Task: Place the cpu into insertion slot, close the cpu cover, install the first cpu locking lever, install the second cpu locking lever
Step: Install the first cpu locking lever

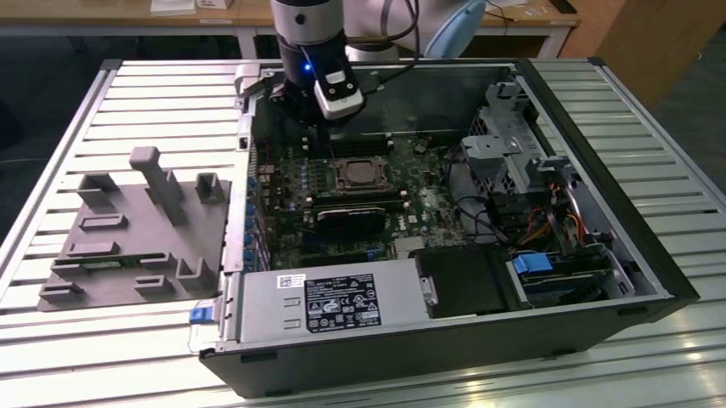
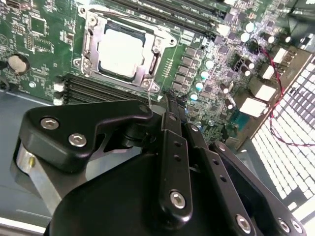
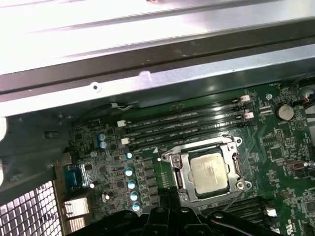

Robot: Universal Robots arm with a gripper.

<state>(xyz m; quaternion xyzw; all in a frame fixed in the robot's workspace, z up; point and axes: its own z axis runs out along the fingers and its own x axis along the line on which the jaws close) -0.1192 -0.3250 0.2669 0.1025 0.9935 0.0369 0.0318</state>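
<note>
Cpu (image 2: 118, 51) flat in insertion slot (image 2: 125, 28), metal top upward

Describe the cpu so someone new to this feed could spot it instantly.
Inside the open black computer case, find the green motherboard. Between its long black memory slots sits the cpu: a flat dull-silver square framed by the metal cpu cover, the only plain metal square there.

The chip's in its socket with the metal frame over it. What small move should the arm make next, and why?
Probably ease the gripper down onto the thin wire lever by the cpu cover corner. The cpu sits seated, the cover lies flat over its rim, the lever seems unlatched, and the gripper hangs right beside it.
</note>
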